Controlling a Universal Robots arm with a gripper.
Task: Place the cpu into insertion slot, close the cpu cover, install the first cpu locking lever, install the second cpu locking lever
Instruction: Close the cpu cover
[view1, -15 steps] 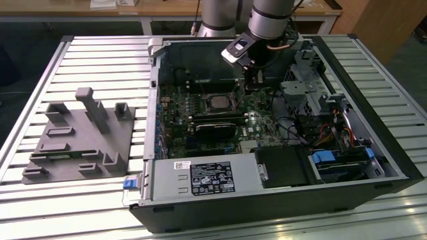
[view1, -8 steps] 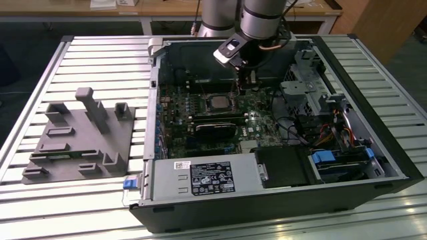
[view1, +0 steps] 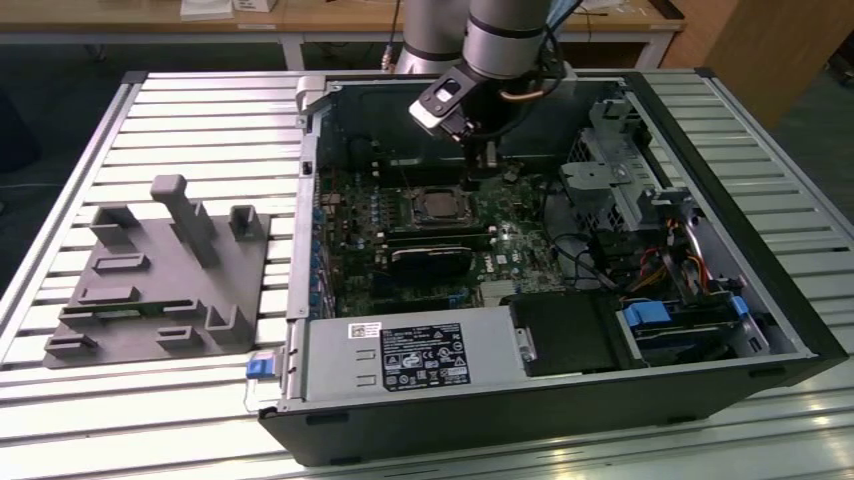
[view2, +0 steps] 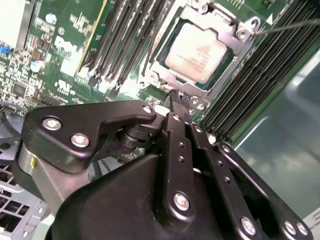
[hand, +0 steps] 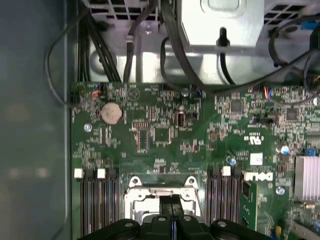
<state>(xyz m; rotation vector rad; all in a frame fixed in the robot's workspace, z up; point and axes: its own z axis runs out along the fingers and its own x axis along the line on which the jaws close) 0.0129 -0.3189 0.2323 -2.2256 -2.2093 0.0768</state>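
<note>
In the second wrist view the cpu (view2: 200, 50) lies flat in the insertion slot (view2: 167, 82), its silvery-grey top showing. The cpu cover (view2: 231, 31) is down around it, framing the chip. A thin locking lever (view2: 290, 25) runs out from one corner of the socket. My gripper (view2: 175, 98) is shut with nothing seen between its black fingers (view2: 173, 135); the tips hover just off the socket's edge. The exterior view has the gripper (view1: 487, 157) above the board, just behind the socket (view1: 434, 205). In the first wrist view the gripper (hand: 172, 212) sits over the socket frame (hand: 161, 192).
The open computer case (view1: 787, 330) lies on a slatted metal table (view1: 200, 110). Memory slots (view2: 125, 45) flank the socket. A grey power-supply box (view1: 400, 360), a drive cage (view1: 681, 325) and cables (view1: 601, 265) fill the case. A grey fixture block (view1: 160, 280) stands at the exterior view's left.
</note>
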